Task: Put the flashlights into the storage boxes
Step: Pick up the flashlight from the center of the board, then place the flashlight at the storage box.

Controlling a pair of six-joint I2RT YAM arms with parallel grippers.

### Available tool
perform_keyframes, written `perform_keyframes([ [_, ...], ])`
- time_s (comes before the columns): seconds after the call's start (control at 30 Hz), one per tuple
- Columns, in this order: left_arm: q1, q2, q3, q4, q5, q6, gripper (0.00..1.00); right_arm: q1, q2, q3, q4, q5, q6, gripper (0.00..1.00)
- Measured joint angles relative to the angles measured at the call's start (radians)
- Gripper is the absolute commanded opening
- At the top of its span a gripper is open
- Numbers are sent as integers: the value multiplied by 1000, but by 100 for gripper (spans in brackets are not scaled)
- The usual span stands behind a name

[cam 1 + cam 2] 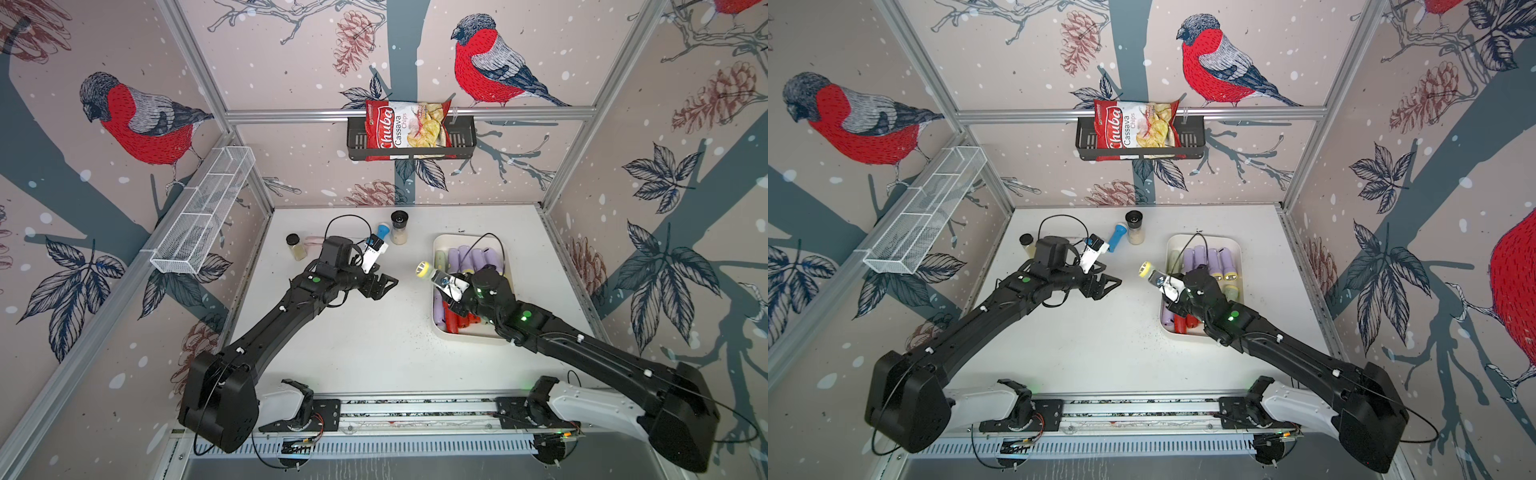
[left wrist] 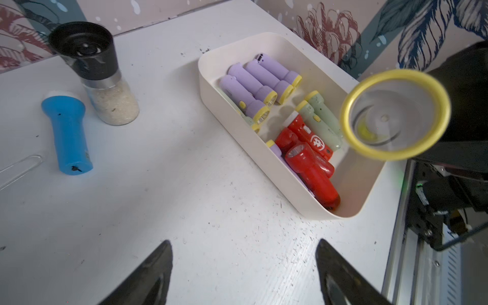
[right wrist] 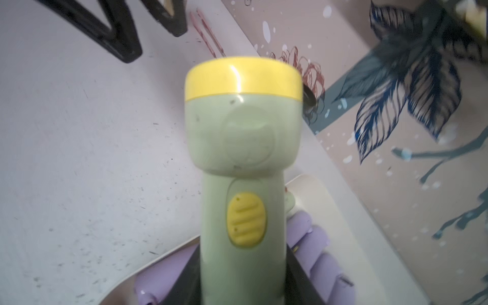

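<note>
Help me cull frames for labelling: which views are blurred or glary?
Right wrist view: the held green flashlight is soft, too close to the lens, with a glare streak on its yellow head; the wall print smears. Left wrist view: that flashlight's rim is blurred, tray and blue flashlight sharp. Both top views: sharp throughout.

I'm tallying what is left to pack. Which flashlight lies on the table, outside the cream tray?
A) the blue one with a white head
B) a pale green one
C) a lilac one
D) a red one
A: the blue flashlight lies flat on the table beside the black-capped spice jar, apart from the cream tray, which holds the red flashlights and lilac flashlights.
</note>
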Motion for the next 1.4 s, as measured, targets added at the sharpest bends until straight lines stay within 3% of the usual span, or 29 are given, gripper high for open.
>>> perform_keyframes([
  [0.23, 0, 12, -72, 160, -78, -131, 82, -214, -37, -40, -56, -135, 536, 30],
  [0.43, 0, 43, -93, 220, -104, -206, 82, -374, 63, -63, -145, -283, 807, 29],
  [0.6, -2, 56, -96, 238, -117, -227, 82, -396, 135, -56, -205, -348, 886, 31],
  [0.77, -2, 68, -100, 246, -126, -236, 82, -402, 160, -55, -257, -354, 926, 39],
  [1.1, -2, 77, -103, 269, -126, -259, 82, -425, 134, -12, -340, -354, 952, 65],
  [1.23, -2, 78, -103, 270, -139, -270, 84, -519, 99, 15, -361, -384, 929, 71],
  [1.4, -2, 62, -103, 272, -180, -280, 85, -727, 87, 45, -359, -448, 893, 76],
])
